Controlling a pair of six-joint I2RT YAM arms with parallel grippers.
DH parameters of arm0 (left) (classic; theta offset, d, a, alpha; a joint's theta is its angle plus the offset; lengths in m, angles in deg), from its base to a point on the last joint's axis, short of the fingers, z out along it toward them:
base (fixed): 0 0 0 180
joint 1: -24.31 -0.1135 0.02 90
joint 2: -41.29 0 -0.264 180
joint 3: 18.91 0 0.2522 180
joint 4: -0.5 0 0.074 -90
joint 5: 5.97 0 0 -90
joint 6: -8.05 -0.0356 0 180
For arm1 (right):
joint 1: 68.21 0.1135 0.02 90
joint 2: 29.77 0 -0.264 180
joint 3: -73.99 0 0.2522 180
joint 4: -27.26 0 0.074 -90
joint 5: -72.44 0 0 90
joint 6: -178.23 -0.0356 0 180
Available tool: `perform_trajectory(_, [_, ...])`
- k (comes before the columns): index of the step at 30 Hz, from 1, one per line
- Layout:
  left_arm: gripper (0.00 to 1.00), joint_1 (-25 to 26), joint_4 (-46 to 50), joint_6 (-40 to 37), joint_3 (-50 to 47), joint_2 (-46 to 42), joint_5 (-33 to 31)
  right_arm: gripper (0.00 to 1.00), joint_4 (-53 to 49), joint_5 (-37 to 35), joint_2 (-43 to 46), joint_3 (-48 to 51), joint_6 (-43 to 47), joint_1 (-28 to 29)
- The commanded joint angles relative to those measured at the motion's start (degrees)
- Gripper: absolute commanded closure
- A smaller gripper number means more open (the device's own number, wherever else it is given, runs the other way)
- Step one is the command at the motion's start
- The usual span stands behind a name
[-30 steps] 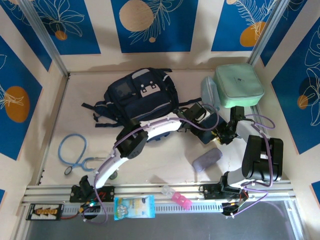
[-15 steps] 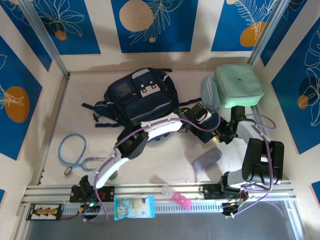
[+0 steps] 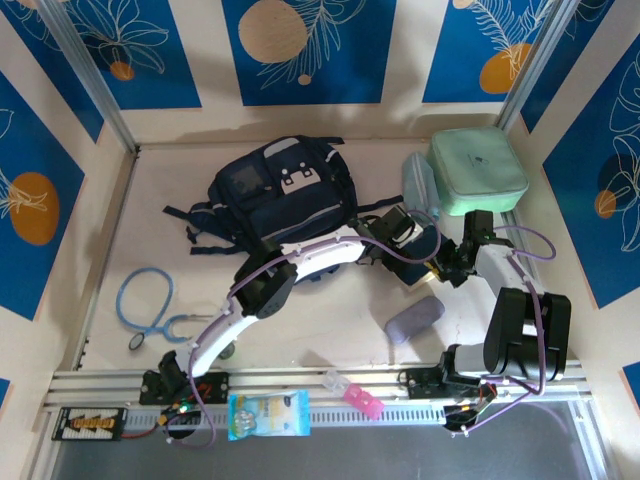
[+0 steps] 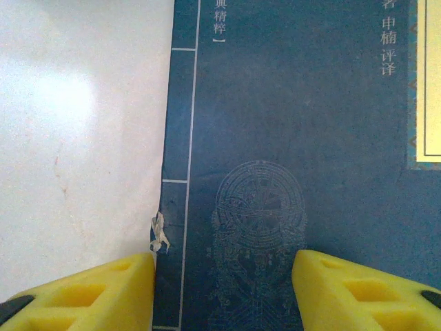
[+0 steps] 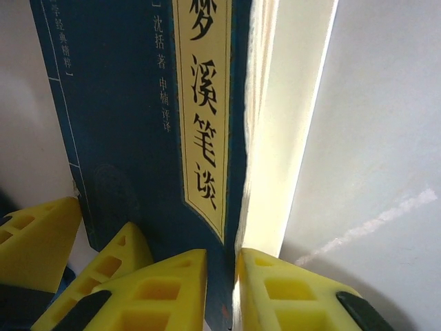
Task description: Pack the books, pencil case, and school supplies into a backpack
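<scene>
Book [image 5: 131,138] in right pincer [image 5: 222,258], left pincer [image 4: 224,258] (spread)

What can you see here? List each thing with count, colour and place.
backpack: one, navy, back centre
case: one, mint green, back right
flat piece: one, pale blue-green, left of the case
book: one, dark blue, yellow label, centre right
pouch: one, grey-purple, front right
stethoscope: one, light blue, front left
packet: one, blue, on the front rail
pink item: one, pink, on the front rail
left gripper: one, yellow fingers, open over the book
right gripper: one, yellow fingers, closed on the book's edge
</scene>
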Motion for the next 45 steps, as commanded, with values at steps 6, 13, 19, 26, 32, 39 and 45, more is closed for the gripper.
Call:
perform_trajectory(6, [0.46,0.86,8.21,-1.04,-0.9,4.07,1.14,0.85,2.82,3.05,-0.78,0.51,0.94,-0.09])
perform_trajectory(13, [0.46,0.84,8.28,-0.95,-0.97,4.07,1.32,0.86,3.95,3.67,-0.79,1.05,1.2,-0.17])
perform_trajectory(19, [0.42,0.07,9.95,-0.7,0.67,1.85,2.96,0.99,2.39,1.57,1.25,0.96,1.64,-0.26])
perform_trajectory(26, [0.28,-4.92,13.54,3.74,6.15,-8.0,10.09,1.0,1.04,1.66,9.66,1.32,3.04,-0.47])
perform_trajectory(32, [0.2,-9.57,14.66,6.83,4.86,-17.26,13.29,1.0,1.07,6.99,17.62,-0.37,4.49,0.42])
perform_trajectory(39, [0.08,-15.56,10.73,10.21,-5.42,-28.44,15.95,1.0,6.61,15.9,21.73,-4.74,6.6,6.16])
perform_trajectory(45, [0.0,-23.03,-0.49,18.47,-20.33,-38.93,25.74,1.0,16.27,25.93,17.85,-8.27,9.01,14.04])
